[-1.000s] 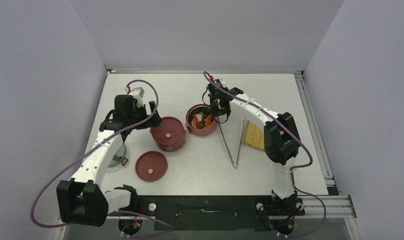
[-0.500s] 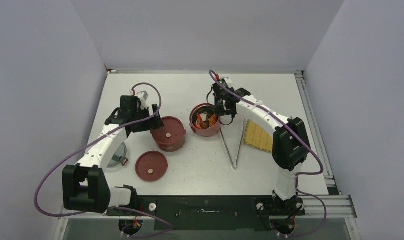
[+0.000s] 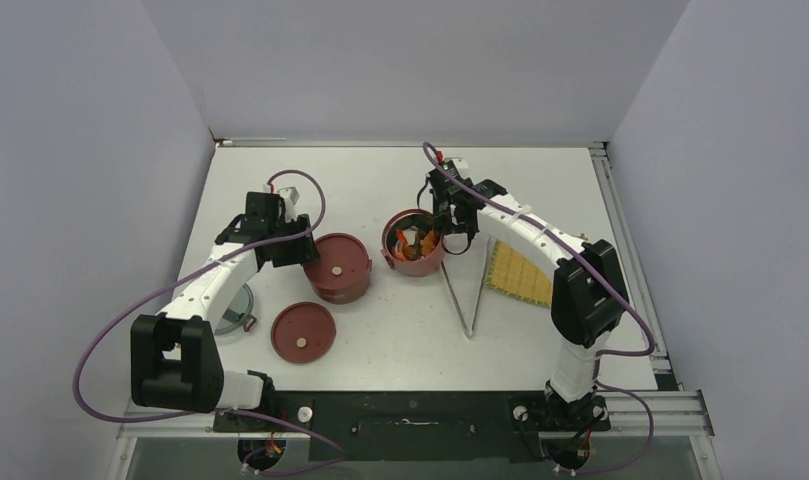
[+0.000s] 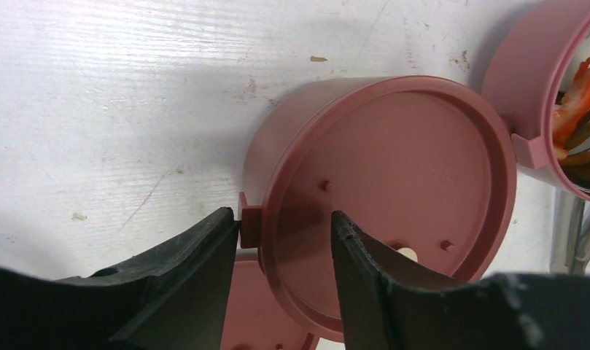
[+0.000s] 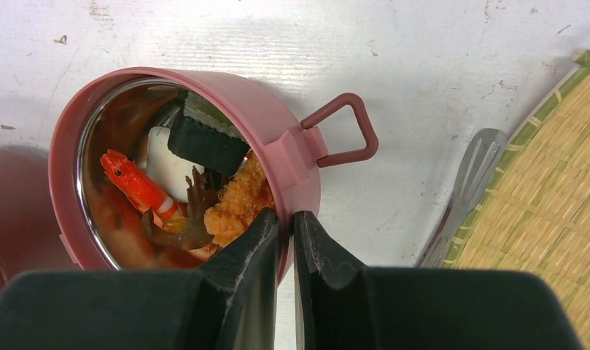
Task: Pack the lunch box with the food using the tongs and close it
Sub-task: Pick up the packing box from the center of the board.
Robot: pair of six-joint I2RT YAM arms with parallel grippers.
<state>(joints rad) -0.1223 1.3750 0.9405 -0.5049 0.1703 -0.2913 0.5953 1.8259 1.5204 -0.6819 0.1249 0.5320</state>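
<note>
top view: the left gripper [image 3: 298,250] is reaching over the lidded bowl [image 3: 337,268] at mid-table, the right gripper [image 3: 442,240] over the open bowl [image 3: 412,264] of food [image 3: 416,242] just beside it. the tongs [image 3: 468,300] are lying free beside the mat [image 3: 520,272].
left wrist: the fingers [image 4: 197,277] are straddling the lidded bowl's rim; i cannot tell whether they are gripping it.
right wrist: the jaws are pinching the open bowl's wall.
</note>
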